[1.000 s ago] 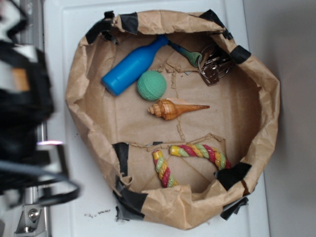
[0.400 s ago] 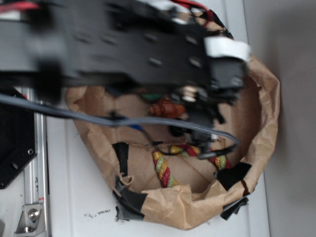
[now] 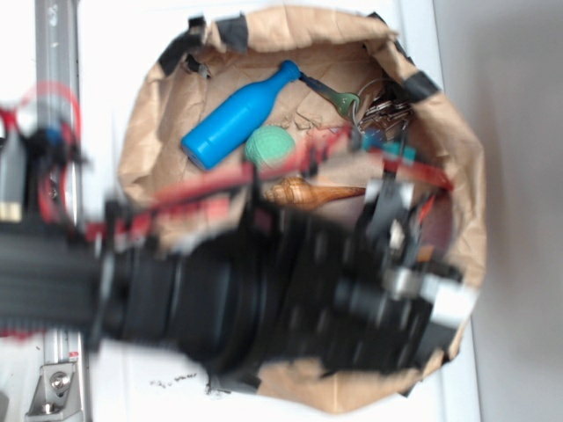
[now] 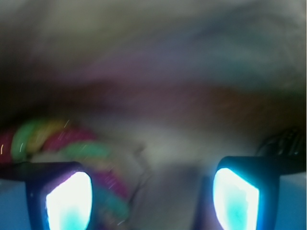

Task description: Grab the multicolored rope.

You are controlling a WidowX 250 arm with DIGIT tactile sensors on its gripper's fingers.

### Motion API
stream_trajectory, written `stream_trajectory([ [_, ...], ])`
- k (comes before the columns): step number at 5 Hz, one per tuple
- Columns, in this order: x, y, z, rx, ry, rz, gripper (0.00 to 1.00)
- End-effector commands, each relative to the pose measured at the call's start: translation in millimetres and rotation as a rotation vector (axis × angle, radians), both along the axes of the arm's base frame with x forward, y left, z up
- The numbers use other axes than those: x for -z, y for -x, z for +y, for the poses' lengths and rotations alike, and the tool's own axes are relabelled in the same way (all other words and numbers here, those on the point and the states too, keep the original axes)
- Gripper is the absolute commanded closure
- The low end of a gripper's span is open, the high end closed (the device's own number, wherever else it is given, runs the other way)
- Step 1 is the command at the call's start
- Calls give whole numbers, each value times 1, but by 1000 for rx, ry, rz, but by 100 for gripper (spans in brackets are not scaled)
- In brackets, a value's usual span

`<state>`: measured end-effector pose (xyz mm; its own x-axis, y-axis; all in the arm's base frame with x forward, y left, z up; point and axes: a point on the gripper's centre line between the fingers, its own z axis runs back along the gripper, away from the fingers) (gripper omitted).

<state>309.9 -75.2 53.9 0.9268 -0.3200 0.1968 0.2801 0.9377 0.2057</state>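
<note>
The multicolored rope [image 4: 53, 139] shows blurred in the wrist view as red, yellow and green twisted strands, running from the left edge down toward the left finger [image 4: 69, 201]. My gripper [image 4: 151, 194] is open, its two glowing pads wide apart, with part of the rope between them; the rope reaches into the left of the gap. In the exterior view my blurred black arm [image 3: 264, 299] lies across the lower half of the paper bag and hides the rope completely.
Inside the crumpled brown paper bag [image 3: 141, 141] lie a blue bottle [image 3: 233, 117], a green ball [image 3: 269, 146], a brown spiral shell [image 3: 312, 192] and a key bunch [image 3: 383, 110]. A metal rail [image 3: 54, 88] runs along the left.
The arm has swung from the upper part of the bag down over its lower half, covering the rope. Bottle, ball and shell are uncovered again.
</note>
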Motion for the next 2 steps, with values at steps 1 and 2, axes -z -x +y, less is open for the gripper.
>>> stream_trajectory([
  [1,25,22,-21,45,-37,27,0],
  [2,36,13,-7,6,-21,69,0],
])
